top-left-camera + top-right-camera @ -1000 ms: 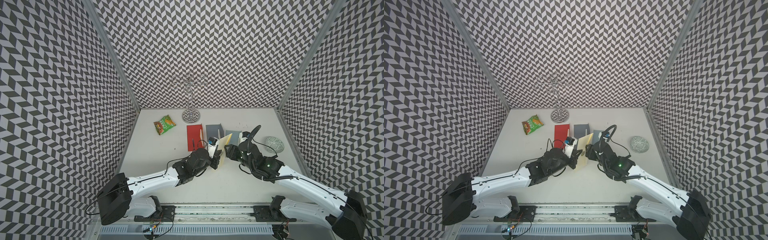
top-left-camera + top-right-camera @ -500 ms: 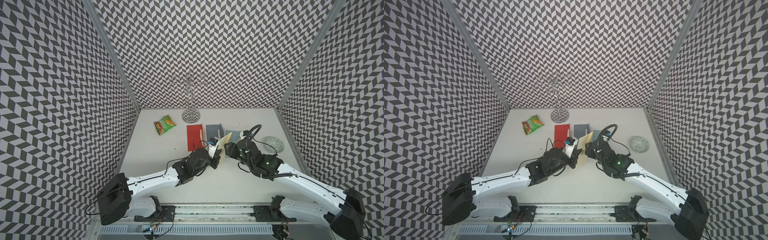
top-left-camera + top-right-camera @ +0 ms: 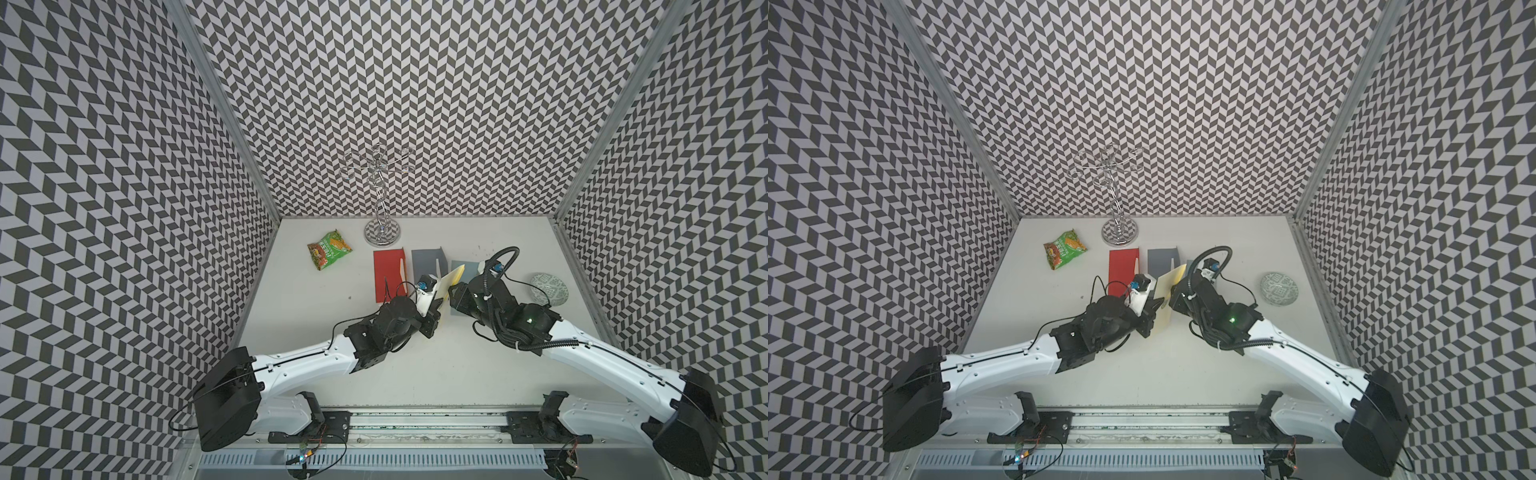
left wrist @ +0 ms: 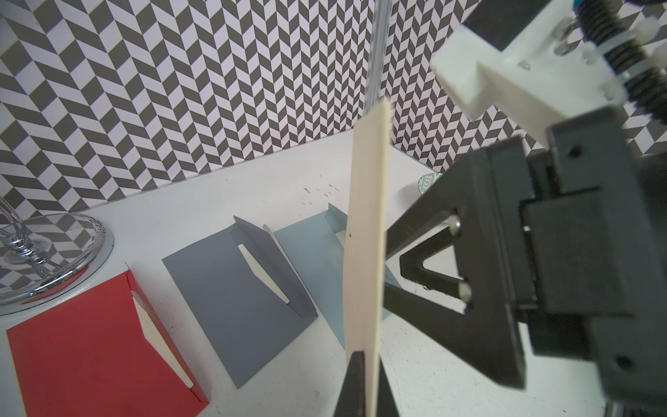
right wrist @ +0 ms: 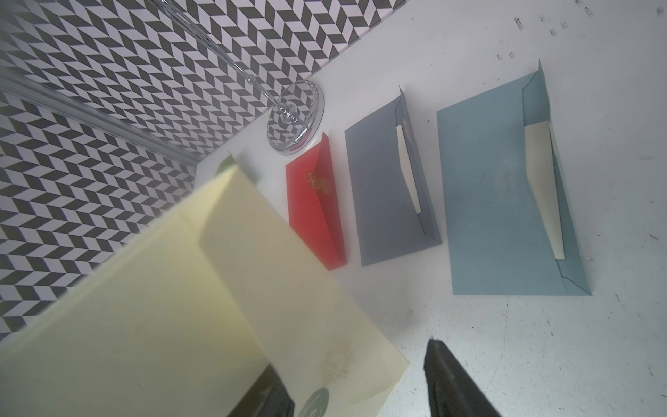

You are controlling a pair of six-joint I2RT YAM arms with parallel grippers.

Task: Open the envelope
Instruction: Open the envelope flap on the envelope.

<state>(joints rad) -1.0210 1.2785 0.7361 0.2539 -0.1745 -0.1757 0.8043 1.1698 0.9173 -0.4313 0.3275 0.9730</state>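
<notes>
Robot lab test cell: chevron-patterned walls (image 3: pixel 415 104), white tabletop (image 3: pixel 436 365), aluminium rail (image 3: pixel 415 432) at front edge.

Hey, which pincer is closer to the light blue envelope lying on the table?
Right. The right pincer hovers open over the light blue envelope; the left pincer is off to its side, shut on the upright cream envelope.

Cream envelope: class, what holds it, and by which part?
The left gripper clamps the cream envelope by its lower edge, standing it upright. The right gripper is open beside it, not gripping.
</notes>
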